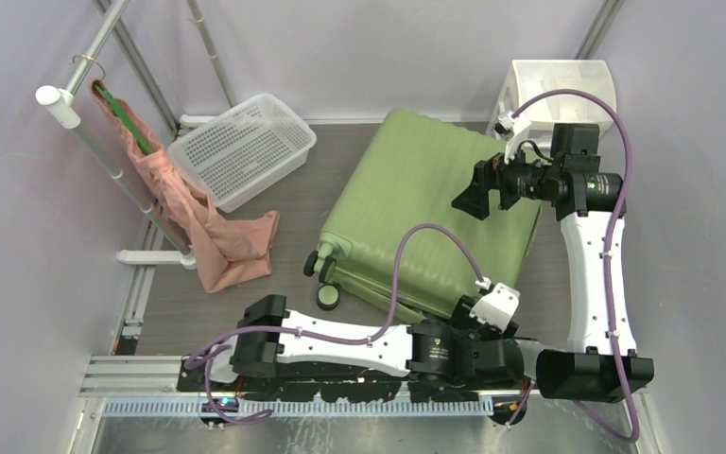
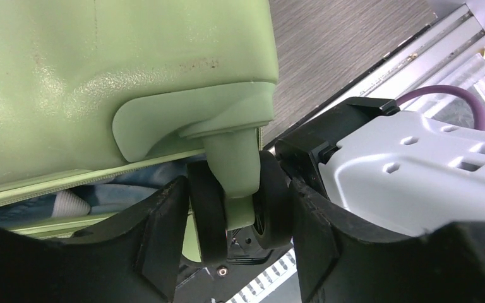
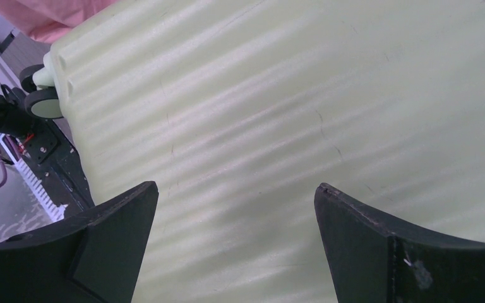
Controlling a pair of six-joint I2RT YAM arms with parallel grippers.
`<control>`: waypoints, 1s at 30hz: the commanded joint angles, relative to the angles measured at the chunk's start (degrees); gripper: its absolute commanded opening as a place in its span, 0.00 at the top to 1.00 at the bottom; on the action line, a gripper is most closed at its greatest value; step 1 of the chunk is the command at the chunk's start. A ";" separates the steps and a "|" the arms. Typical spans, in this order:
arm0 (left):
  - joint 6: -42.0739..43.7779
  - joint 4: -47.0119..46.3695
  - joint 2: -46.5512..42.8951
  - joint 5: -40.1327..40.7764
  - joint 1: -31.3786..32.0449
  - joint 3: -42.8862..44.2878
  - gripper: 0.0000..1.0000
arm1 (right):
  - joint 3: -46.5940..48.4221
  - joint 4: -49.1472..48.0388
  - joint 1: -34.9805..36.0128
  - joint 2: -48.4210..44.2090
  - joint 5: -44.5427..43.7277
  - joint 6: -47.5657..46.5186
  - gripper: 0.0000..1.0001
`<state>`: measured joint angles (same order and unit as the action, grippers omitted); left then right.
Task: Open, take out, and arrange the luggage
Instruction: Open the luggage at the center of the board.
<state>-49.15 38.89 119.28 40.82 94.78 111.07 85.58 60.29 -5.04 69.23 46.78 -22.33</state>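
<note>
The left pincer (image 2: 237,196) closes on the lower-centre wheel (image 2: 271,205) of the luggage (image 1: 416,189). Hold it steady while the right pincer (image 3: 235,187), wide, hovers over it.

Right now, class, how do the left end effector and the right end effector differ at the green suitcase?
The left end effector sits low at the luggage's near corner; the right end effector hovers over its ribbed top. The left end effector's fingers close on a wheel; the right end effector's stand wide apart, nothing between them. Both are black and two-fingered.
</note>
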 commanded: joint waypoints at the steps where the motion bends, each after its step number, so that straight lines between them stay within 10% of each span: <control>1: -0.88 5.36 1.22 3.53 0.19 4.28 0.44 | 0.12 0.02 -0.41 -0.69 2.08 -0.52 0.00; 8: 3.13 4.54 0.68 2.86 -0.04 4.60 0.49 | 0.73 0.89 -0.54 -0.79 1.89 -1.11 0.00; 16: 10.28 -8.06 -9.94 0.12 -1.68 -6.47 0.98 | 5.76 1.89 -0.67 -0.88 -0.08 -0.98 0.00; 30: 9.66 -26.15 -35.94 -8.64 -11.21 -30.04 1.00 | 22.98 -4.60 -10.82 4.92 -5.51 14.62 0.00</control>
<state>-44.36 21.45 92.49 26.55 88.97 82.63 103.11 60.93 -9.52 71.57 42.13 -15.57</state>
